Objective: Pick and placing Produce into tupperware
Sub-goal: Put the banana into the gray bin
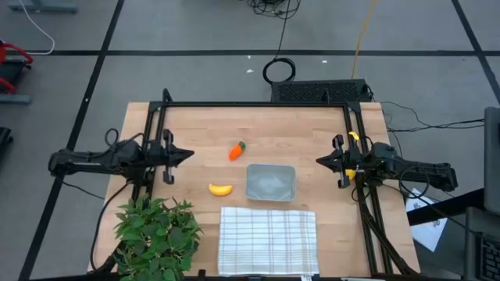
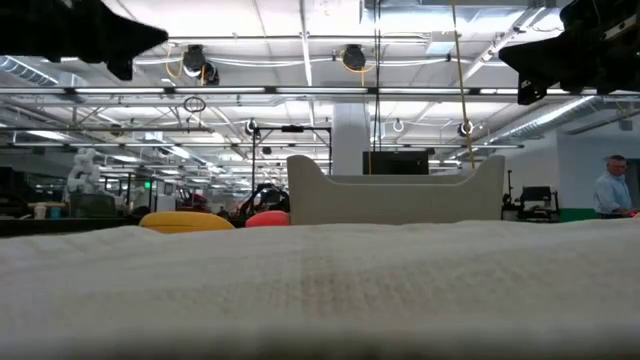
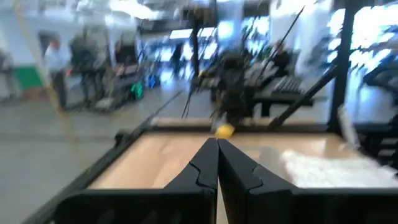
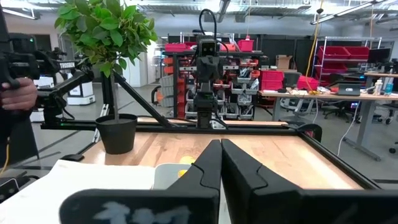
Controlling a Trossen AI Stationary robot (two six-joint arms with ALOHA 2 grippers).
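Both pincers sit pressed together and empty, as I read them from overhead: left pincer (image 1: 187,154) at the bench's (image 1: 312,129) nine o'clock edge, right pincer (image 1: 320,161) at three o'clock, each well apart from the produce. From above, the carrot (image 1: 236,150), orange with a green top, lies near centre; the curved yellow banana (image 1: 220,188) lies at its six o'clock. The tupperware (image 1: 270,182), shallow and translucent grey, sits just beside the banana at its three o'clock and looks empty. A checked cloth (image 1: 267,240) lies at the tupperware's six o'clock, a leafy plant (image 1: 155,234) at the bench's seven o'clock.

Low view: banana (image 2: 186,222) and carrot (image 2: 266,219) peek over the cloth, beside the tupperware wall (image 2: 395,198).

Left wrist: my fingers (image 3: 205,168) meet, aimed across the bench.

Right wrist: fingers (image 4: 208,171) meet too; the tupperware rim (image 4: 171,174) shows past them.

I judge these pieces light, stiff and smooth, likely slippery. I'd pinch the banana across its middle, the carrot across its thick body.
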